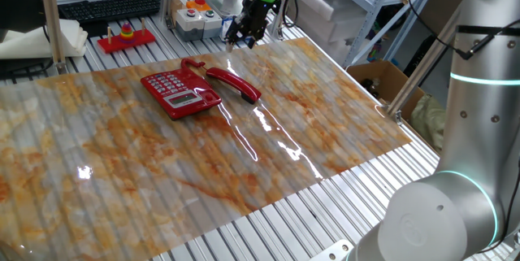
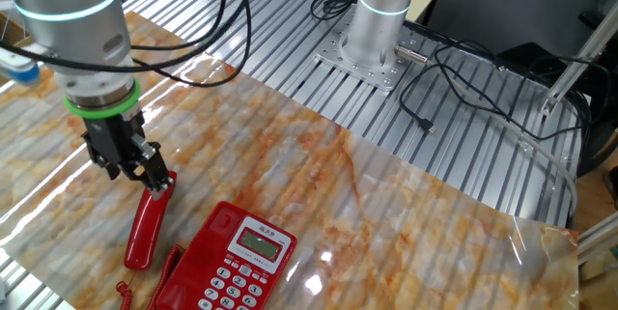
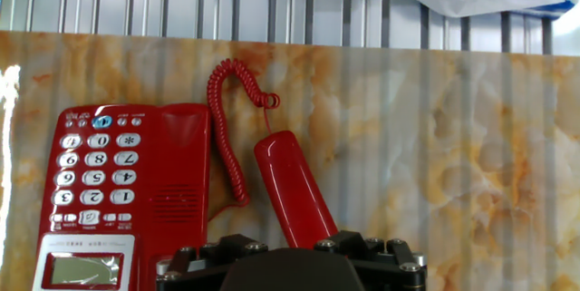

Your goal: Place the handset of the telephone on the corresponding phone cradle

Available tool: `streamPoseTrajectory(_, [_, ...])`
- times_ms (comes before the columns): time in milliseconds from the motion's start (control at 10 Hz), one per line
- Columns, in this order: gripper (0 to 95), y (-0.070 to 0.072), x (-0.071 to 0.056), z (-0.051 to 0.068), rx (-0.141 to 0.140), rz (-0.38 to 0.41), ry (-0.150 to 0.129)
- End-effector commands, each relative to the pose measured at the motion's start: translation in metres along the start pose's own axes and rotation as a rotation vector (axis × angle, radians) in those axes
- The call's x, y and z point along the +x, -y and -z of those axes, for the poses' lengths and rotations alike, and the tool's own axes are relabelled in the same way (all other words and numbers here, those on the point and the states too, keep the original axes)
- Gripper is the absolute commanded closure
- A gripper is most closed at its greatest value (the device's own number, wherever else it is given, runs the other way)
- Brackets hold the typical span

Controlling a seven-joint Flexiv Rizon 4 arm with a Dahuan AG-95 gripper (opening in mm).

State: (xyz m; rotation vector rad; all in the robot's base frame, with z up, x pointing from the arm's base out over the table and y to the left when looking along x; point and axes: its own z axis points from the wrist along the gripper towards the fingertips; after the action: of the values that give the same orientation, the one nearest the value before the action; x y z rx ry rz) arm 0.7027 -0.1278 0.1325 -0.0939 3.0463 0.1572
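Handset: the glossy red elongated plastic handset (image 1: 234, 83) lies flat on the counter (image 1: 325, 131), a marble-patterned orange and white sheet, off its rest and just beside the telephone.
Long axis: in my hand view the handset (image 3: 292, 190) runs from under my hand up and slightly left, its far rounded end pointing away from me, at a slant to the phone's long side.
Cord: a red coiled cord (image 3: 227, 119) loops from that far end back toward the phone.
Telephone: the red plastic desk telephone (image 2: 237, 262) with pale keypad and small display sits left of the handset in my hand view.
Cradle: the recessed red rest strip (image 3: 179, 178) along the phone's near side is unoccupied.
My gripper (image 2: 145, 177): directly above the handset's near end; my jaws are parted, not closed on it.
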Motion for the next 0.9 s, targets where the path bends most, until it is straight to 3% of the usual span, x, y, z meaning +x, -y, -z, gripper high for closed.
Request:
streamPoseTrajectory(100, [19.0, 0.001, 0.003, -0.012, 0.006, 0.004, 0.009])
streamPoseTrajectory(600, [19.0, 0.005, 0.007, -0.038, 0.021, 0.018, 0.029])
streamPoseTrajectory(900, [19.0, 0.01, 0.015, -0.064, 0.027, 0.03, 0.048])
